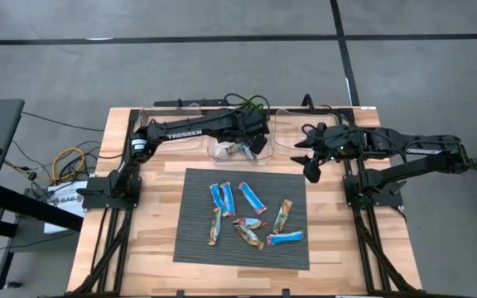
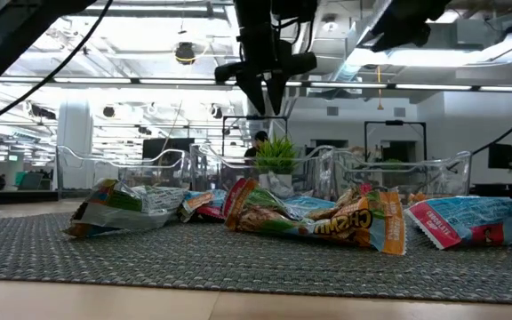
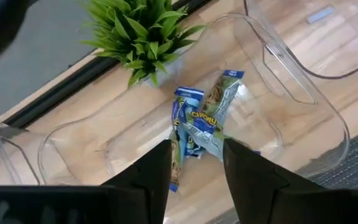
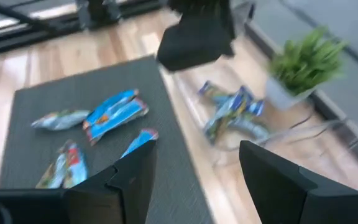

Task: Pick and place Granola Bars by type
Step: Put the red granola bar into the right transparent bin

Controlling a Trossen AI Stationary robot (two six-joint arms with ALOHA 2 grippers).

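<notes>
High: I see Granola Bars scattered on dark mat mid bench; a few in middle clear bin.
Low: crinkled shiny foil, tan-green w/ "CHEWY", blue-red at side.
L wrist: left gripper above bin, fingers apart, empty.
R wrist: right gripper fingers apart, empty, near mat edge.

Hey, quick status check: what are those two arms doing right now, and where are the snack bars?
Left gripper open, empty, over middle bin. Right gripper open, empty, beside the mat. Few granola bars binned; more on mat. Nothing blocking.
</notes>
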